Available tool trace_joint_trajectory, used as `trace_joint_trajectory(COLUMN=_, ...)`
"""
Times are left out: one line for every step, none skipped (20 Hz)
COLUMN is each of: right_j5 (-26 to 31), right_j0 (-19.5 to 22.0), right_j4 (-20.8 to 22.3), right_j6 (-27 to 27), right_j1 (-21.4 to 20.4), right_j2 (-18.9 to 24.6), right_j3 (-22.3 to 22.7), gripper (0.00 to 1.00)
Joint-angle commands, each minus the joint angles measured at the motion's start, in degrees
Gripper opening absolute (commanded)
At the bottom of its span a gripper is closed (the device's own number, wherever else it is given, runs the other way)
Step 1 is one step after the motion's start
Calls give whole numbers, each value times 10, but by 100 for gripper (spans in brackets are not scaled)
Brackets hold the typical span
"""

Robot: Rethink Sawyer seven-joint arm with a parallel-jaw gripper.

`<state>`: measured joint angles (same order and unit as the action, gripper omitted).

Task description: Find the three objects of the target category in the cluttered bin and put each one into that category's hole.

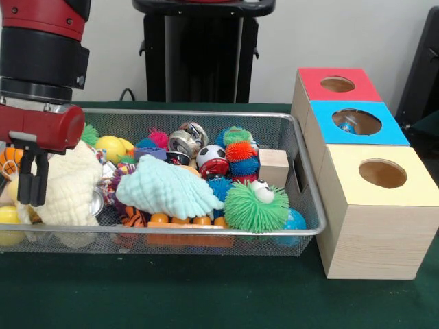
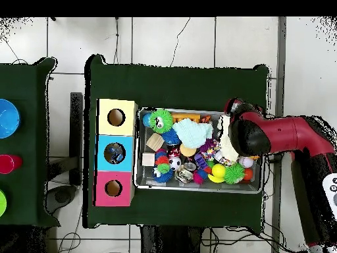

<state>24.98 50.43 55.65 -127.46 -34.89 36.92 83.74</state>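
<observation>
The gripper (image 1: 31, 179) hung over the bin's (image 1: 305, 205) left end at a cream cloth (image 1: 68, 185); whether it gripped, I could not tell. Searching step; next called for uncovering toys beneath.

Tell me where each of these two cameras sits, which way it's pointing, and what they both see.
Front view: low across the table, facing the wire bin and three boxes; the red arm's gripper hangs over the bin's left end.
Overhead view: above, looking straight down; the arm reaches in from the right.
Shared: the bin, the green spiky toy, and the yellow box.
</observation>
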Motion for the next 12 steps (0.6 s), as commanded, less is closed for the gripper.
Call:
trace_joint_trajectory(right_j5=43, right_j0=-8, right_j4=6, right_j6=162, right_j1=7, right_j2=10, right_j3=34, gripper=0)
trace_joint_trajectory(right_j5=43, right_j0=-9, right_j4=5, right_j6=162, right_j1=6, right_j2=11, right_j3=34, gripper=0)
trace_joint_trajectory(right_j5=44, right_j0=-9, right_j4=4, right_j6=162, right_j1=4, right_j2=11, right_j3=34, gripper=0)
trace_joint_trajectory(right_j5=43, right_j0=-9, right_j4=5, right_j6=161, right_j1=4, right_j2=11, right_j3=34, gripper=0)
trace_joint_trajectory(right_j5=43, right_j0=-9, right_j4=5, right_j6=161, right_j1=4, right_j2=11, right_j3=35, gripper=0)
trace_joint_trajectory(right_j5=43, right_j0=-9, right_j4=5, right_j6=161, right_j1=5, right_j2=11, right_j3=33, gripper=0)
trace_joint_trajectory(right_j5=43, right_j0=-10, right_j4=6, right_j6=161, right_j1=6, right_j2=11, right_j3=32, gripper=0)
trace_joint_trajectory(right_j5=42, right_j0=-10, right_j4=7, right_j6=161, right_j1=8, right_j2=11, right_j3=30, gripper=0)
trace_joint_trajectory(right_j5=42, right_j0=-10, right_j4=7, right_j6=161, right_j1=8, right_j2=11, right_j3=30, gripper=0)
trace_joint_trajectory(right_j5=42, right_j0=-10, right_j4=6, right_j6=162, right_j1=7, right_j2=11, right_j3=31, gripper=0)
trace_joint_trajectory(right_j5=43, right_j0=-10, right_j4=6, right_j6=161, right_j1=7, right_j2=11, right_j3=31, gripper=0)
trace_joint_trajectory(right_j5=43, right_j0=-10, right_j4=6, right_j6=161, right_j1=6, right_j2=11, right_j3=31, gripper=0)
